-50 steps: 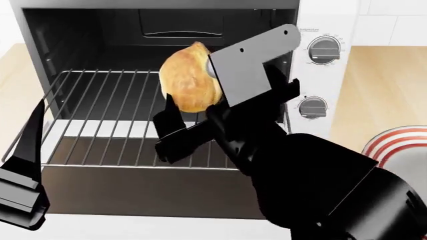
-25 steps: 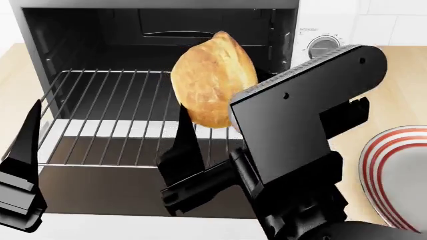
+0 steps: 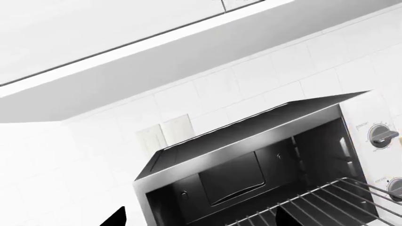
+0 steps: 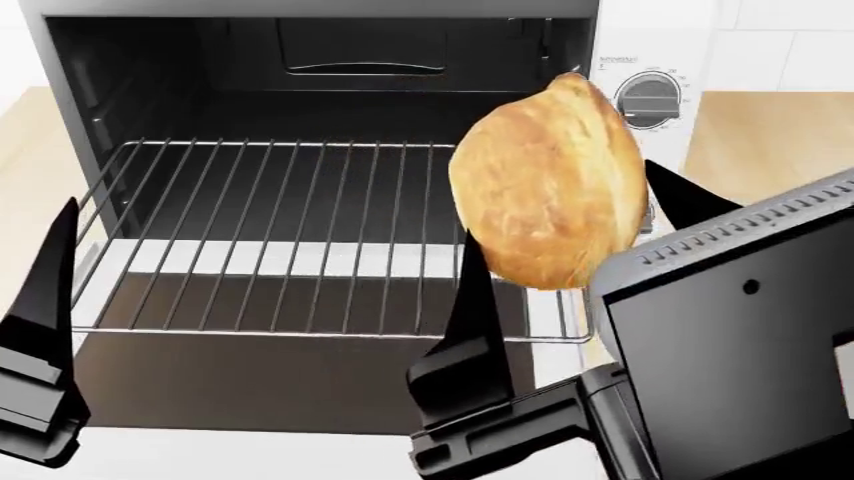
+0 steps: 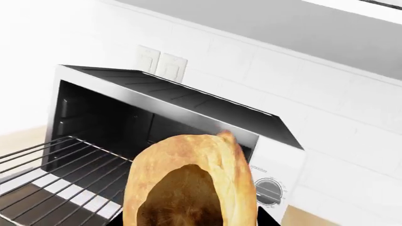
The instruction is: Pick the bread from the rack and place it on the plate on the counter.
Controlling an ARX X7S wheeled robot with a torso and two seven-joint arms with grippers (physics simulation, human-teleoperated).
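The golden-brown bread [image 4: 554,185] hangs in the air in front of the oven's right edge, clear of the rack [image 4: 267,230]. My right gripper [image 4: 574,260] is shut on the bread, one dark finger on each side. The right wrist view shows the bread [image 5: 188,183] filling the space in that gripper [image 5: 191,222], with the rack [image 5: 56,174] behind. My left gripper [image 4: 47,300] stays low at the left; in its wrist view it [image 3: 201,221] is open with nothing between the tips. The plate is hidden behind my right arm. The beige counter [image 4: 761,130] shows beside the oven.
The open toaster oven [image 4: 307,50] has a dark cavity and white side panel with knobs [image 4: 647,95]. Its lowered door [image 4: 267,380] juts toward me under the rack. My right arm's grey block [image 4: 747,340] fills the lower right. A tiled wall [image 5: 326,94] stands behind.
My right gripper has carried the bread rightward and toward me, off the rack and out of the oven. My right arm now covers the plate. The left arm has not moved.
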